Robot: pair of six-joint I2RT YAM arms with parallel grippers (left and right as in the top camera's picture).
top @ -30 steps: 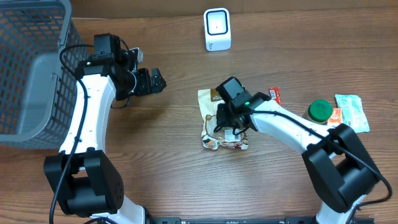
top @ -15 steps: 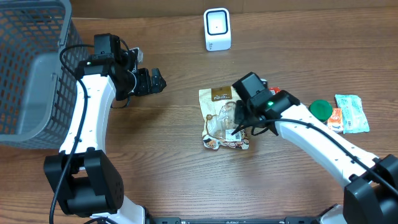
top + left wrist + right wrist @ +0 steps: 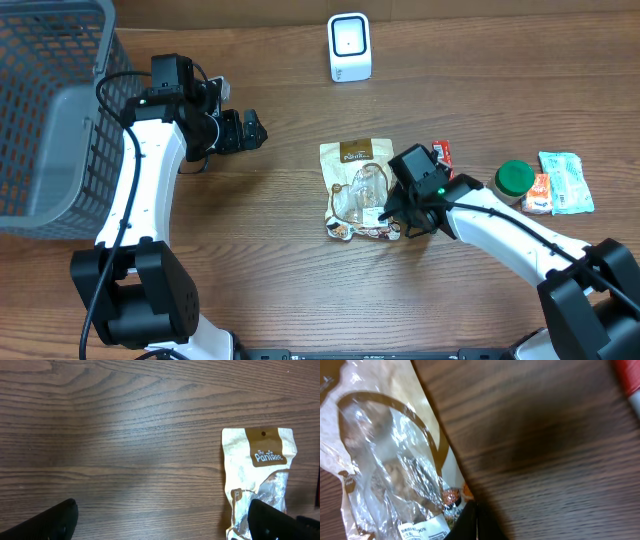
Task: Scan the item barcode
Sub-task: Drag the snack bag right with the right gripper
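From overhead, my own wrist housing covers the tips of my right end effector (image 3: 475,522) where it meets the snack bag's (image 3: 352,188) lower right corner. My right wrist camera shows them only as a dark wedge at the bottom edge, pressed together. Whether the bag's edge lies between them I cannot tell. There the worktop (image 3: 545,460) is smeared with blur, a red packet (image 3: 629,380) is clipped by the corner, and the bag's white label (image 3: 425,531) runs off the frame. My left wrist view cuts my left end effector (image 3: 160,522) down to two dark tips and loses the bag's lower part. The basket (image 3: 40,120) runs past the overhead picture's left and top edges.
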